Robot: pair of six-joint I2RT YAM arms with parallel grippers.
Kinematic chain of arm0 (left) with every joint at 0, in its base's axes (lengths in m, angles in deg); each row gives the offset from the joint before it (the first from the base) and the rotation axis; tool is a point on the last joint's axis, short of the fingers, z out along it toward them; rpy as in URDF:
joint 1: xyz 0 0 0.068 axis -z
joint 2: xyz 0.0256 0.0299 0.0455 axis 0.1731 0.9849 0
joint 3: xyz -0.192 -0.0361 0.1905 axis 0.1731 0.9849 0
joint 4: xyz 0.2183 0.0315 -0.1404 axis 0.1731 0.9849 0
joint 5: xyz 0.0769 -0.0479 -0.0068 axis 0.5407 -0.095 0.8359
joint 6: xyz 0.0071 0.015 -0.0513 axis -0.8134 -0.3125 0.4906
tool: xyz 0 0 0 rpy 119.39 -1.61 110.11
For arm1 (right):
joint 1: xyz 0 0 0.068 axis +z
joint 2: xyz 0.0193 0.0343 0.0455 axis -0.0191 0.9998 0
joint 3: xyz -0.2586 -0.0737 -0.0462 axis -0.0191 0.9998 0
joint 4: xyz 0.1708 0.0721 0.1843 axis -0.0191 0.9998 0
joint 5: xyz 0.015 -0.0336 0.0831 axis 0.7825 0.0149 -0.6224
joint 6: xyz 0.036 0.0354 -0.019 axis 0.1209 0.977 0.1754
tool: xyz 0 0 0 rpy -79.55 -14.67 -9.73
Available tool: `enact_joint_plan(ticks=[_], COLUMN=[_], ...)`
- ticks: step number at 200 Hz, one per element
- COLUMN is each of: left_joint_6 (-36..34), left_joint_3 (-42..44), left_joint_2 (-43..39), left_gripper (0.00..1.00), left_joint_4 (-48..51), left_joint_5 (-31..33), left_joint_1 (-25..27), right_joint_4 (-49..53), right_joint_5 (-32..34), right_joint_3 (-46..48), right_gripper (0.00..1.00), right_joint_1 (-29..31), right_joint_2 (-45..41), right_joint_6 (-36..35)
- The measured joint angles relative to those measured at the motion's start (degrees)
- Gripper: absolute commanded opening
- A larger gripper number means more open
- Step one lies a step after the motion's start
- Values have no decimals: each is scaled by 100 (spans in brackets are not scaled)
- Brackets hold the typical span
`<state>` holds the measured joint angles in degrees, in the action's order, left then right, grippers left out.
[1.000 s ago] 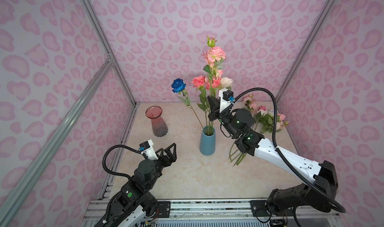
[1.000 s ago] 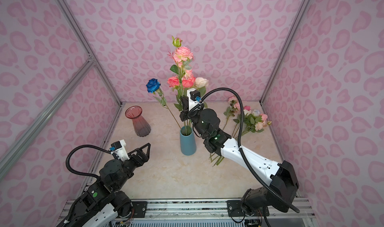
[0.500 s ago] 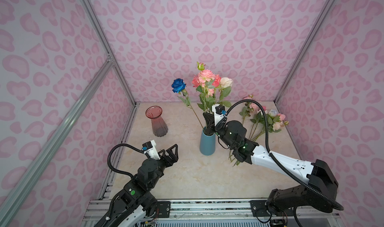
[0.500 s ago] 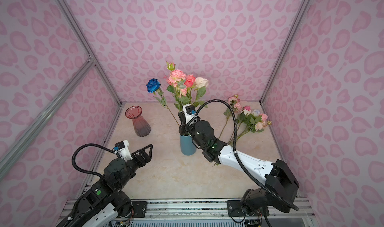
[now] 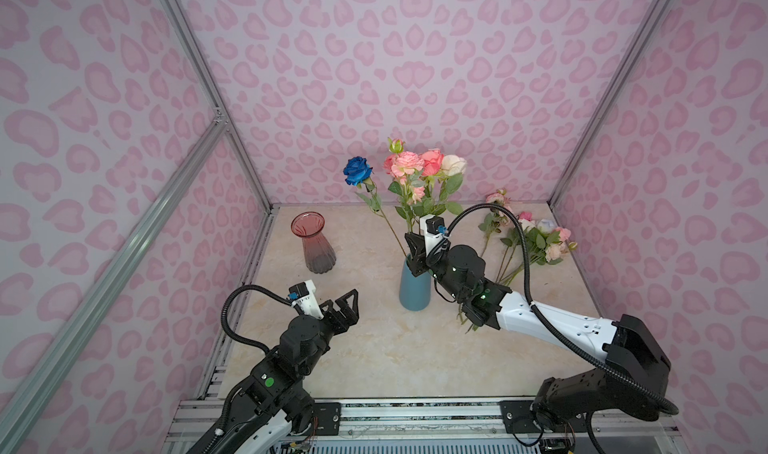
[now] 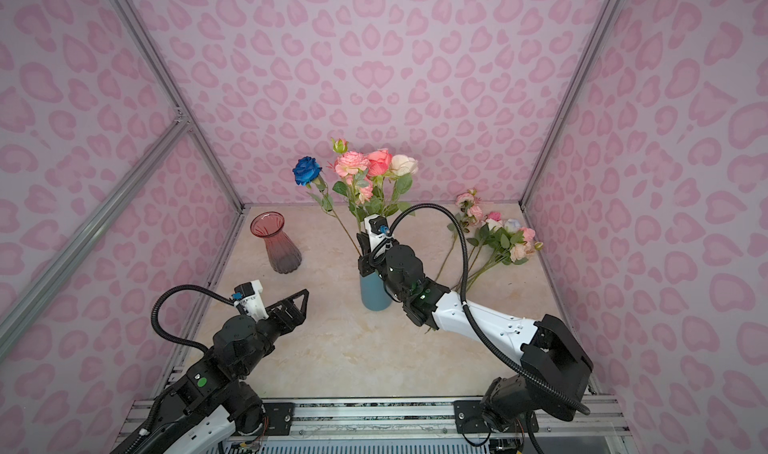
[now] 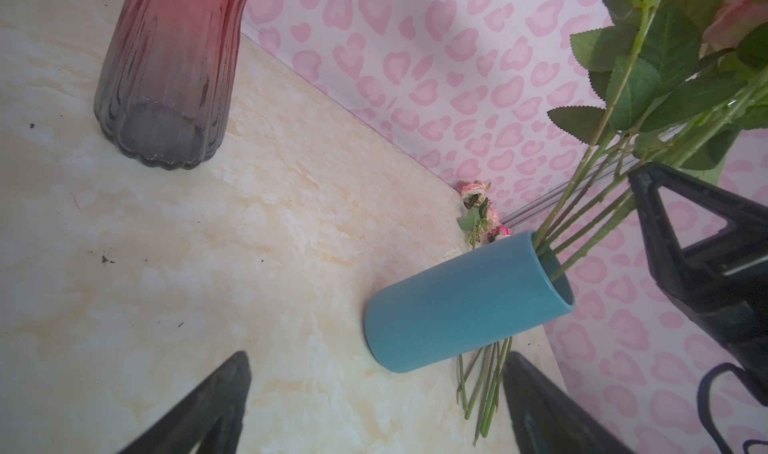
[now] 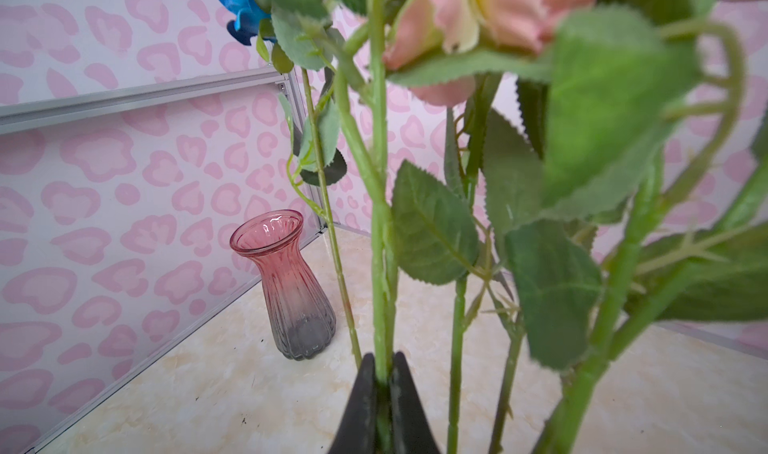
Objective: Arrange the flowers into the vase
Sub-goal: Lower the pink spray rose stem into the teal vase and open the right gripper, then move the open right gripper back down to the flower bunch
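Right gripper [image 8: 384, 364] pinched on a green stem [image 8: 379, 265] (above the blue vase [image 5: 414, 290]), left gripper [image 5: 343, 302] spread wide, empty.

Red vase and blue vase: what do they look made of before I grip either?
Red vase: likely glass, glossy and see-through, ribbed, red tint fading to smoky grey at the base. Blue vase: opaque, smooth, matte teal with a thick rim; ceramic or plastic, cannot tell which.

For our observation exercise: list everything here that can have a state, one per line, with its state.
blue vase: upright, holds arranged flowers.
red vase: upright, empty.
loose flowers: lying on the table.
left gripper: open, empty.
right gripper: shut on flower stem.
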<state>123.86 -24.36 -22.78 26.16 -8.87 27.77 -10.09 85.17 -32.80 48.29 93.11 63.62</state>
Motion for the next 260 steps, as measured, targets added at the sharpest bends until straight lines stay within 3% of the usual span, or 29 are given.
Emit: enact_joint_plan(ticks=[56,145,260], left_joint_6=[0,2,-55], left_joint_3=[33,33,-136], left_joint_2=[7,59,396], left_gripper=[96,96,96], left_joint_4=[-4,-4,-103], left_joint_5=[0,-44,-133], left_joint_1=[0,0,0], right_joint_4=[55,87,372], right_joint_5=[-13,-26,153], right_joint_3=[107,120,245], right_gripper=[18,20,23], right_joint_1=[2,61,249], right_joint_2=[-109,-313,-1309], right_joint_6=[144,168,15])
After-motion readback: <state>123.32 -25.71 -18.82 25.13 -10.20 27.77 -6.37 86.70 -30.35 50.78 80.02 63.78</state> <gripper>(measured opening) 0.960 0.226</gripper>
